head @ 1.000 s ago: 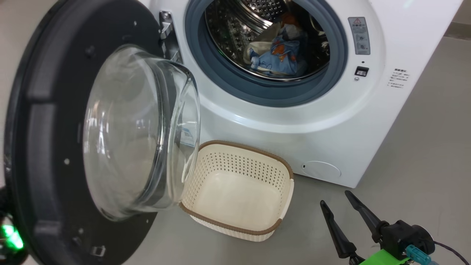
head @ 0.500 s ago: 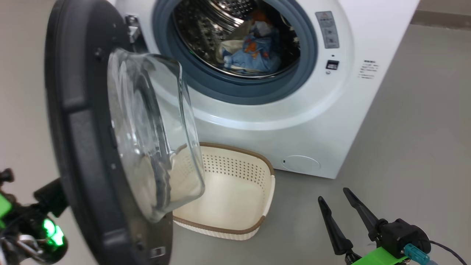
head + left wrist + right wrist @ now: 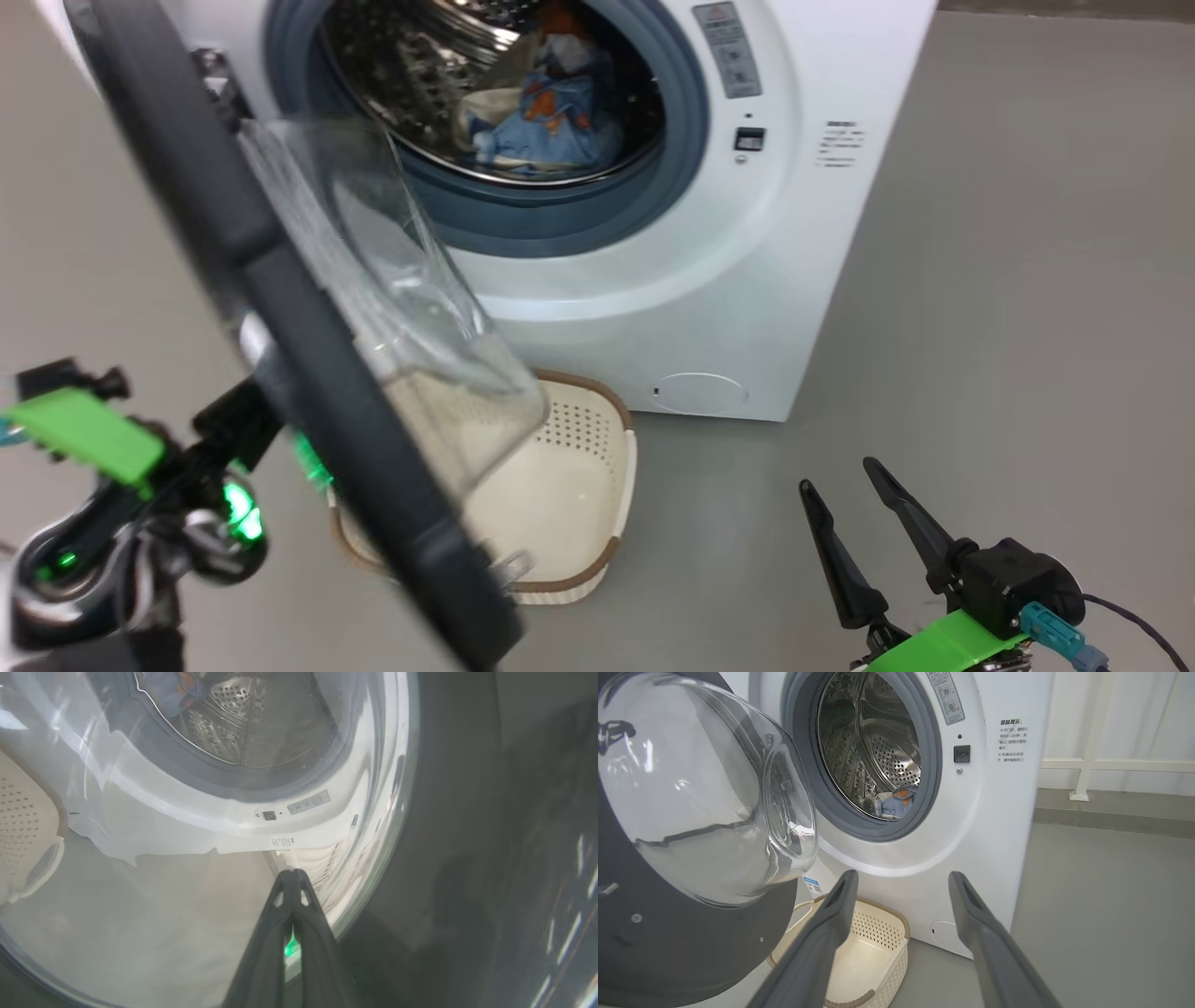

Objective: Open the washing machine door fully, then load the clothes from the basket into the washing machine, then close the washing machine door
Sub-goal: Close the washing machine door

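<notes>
**Left claw** [image 3: 292, 877]: fingers closed together, tip to tip. The tips stood at the outer face of the washing machine door [image 3: 308, 373], at the edge where the clear glass bowl window [image 3: 392, 280] meets the wide black ring [image 3: 467, 849]. I could not confirm contact. The door hung from the machine's left side and stood partly swung, between my left claw and the drum opening. Its bowl bulged toward the machine. The ring was dark and glossy, and the machine front could be read through the glass.

**Basket** [image 3: 624, 476]: cream, with perforated walls and a brown rim, standing on the floor [image 3: 980, 327] at the foot of the machine. It lay beyond the door from my left claw, and ahead of and below my right claw. In the head view the door's lower part covered its left portion. Its cream bottom was in plain sight.

**Washing machine** [image 3: 653, 308]: white front-loader with a blue-grey gasket [image 3: 560, 224] around a steel drum [image 3: 401, 75] and a small round flap [image 3: 700, 392] low on the front. It stood ahead of both claws, well apart from the right one.

**Clothes** [image 3: 551, 121]: light-blue pieces with orange print, plus a cream piece, lying low in the drum. They were beyond the door from my left claw.

**Right claw** [image 3: 902, 877]: fingers spread apart with open air between them, held above the floor to the right of the basket and apart from every item listed.
</notes>
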Robot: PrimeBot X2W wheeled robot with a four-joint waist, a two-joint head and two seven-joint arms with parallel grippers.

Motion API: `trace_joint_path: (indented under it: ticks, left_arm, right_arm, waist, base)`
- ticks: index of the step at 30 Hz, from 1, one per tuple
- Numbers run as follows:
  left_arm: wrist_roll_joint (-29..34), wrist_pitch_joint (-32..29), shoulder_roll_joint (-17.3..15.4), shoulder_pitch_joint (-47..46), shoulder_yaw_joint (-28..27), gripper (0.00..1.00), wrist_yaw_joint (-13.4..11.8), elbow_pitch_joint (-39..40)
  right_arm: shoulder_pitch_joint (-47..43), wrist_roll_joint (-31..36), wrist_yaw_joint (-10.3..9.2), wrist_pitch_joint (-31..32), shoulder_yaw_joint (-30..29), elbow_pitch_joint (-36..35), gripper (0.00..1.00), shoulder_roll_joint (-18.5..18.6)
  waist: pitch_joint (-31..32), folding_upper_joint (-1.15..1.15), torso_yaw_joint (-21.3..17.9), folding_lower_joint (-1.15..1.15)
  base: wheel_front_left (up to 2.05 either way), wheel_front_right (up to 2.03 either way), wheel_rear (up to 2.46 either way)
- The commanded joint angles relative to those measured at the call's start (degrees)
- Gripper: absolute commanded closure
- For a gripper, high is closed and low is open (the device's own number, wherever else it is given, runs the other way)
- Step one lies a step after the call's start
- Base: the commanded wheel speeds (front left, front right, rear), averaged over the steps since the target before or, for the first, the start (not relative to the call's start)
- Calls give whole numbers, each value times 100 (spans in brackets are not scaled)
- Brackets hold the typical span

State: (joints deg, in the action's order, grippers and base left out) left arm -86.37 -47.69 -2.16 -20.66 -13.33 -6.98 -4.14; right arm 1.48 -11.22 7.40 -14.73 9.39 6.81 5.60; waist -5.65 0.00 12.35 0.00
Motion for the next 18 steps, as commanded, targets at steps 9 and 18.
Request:
trace_joint_path:
  ticks: [9, 18]
  left_arm:
    - [-287, 814, -73, -955, 703, 100, 581, -758]
    - [-288, 1856, -72, -1522, 1159, 100, 1203, -1752]
  right_arm:
    - [260, -64, 9, -27, 198, -107, 0, -78]
    - [324, -99, 9, -27, 320, -56, 0, -103]
  waist:
    - [-28, 0, -566, 0]
    - [-33, 0, -906, 0]
  base:
    - [0, 0, 0]
    - [0, 0, 0]
